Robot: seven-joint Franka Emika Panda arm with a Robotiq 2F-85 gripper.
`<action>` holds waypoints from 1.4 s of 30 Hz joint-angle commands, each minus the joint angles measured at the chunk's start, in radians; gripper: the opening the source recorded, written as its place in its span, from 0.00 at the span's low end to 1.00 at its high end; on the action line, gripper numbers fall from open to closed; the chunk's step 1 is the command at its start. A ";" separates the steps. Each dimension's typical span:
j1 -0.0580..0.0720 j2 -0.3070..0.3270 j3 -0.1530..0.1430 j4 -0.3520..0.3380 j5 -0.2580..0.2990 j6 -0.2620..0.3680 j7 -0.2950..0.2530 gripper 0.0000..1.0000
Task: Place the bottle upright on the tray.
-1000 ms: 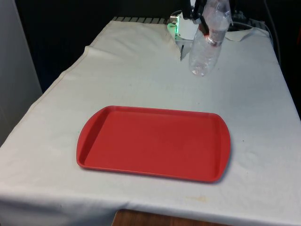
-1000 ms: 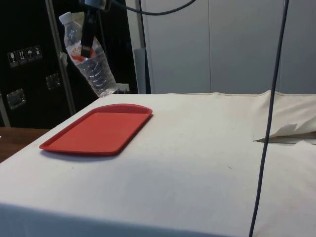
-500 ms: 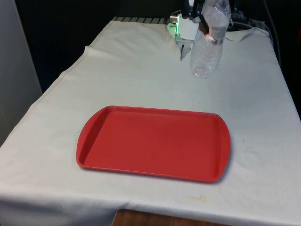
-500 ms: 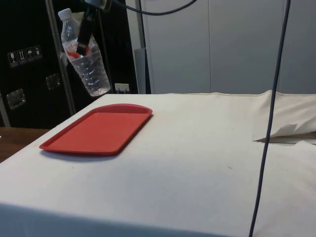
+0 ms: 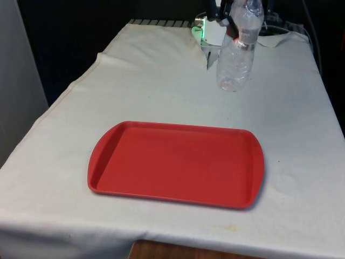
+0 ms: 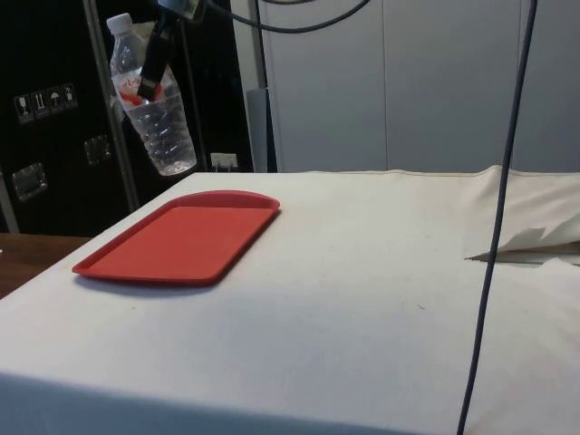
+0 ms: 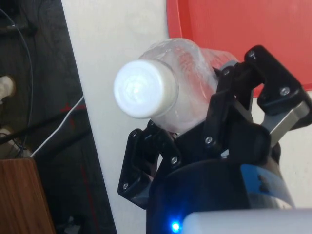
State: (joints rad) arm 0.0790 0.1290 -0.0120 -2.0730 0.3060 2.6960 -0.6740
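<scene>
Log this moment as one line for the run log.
gripper: shut on bottle | bottle: in the air, slightly tilted, cap up | tray: on table, bare | step: carrying bottle, not yet placed

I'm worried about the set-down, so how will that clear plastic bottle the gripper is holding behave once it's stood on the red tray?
The plastic bottle looks empty, so probably light. Its tall, narrow shape may tip easily on the tray. Thin ribbed walls likely flex under the gripper.
</scene>
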 commanded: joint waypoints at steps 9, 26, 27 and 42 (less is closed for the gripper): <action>0.001 0.000 0.001 -0.002 0.006 0.006 -0.008 0.00; 0.000 0.023 0.016 -0.005 0.054 0.067 -0.052 0.00; 0.000 0.024 0.018 -0.005 0.062 0.072 -0.062 0.00; 0.003 0.039 0.022 -0.003 0.191 0.084 -0.233 0.00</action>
State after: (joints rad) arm 0.0850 0.1690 -0.0030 -2.0790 0.4750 2.7690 -0.8910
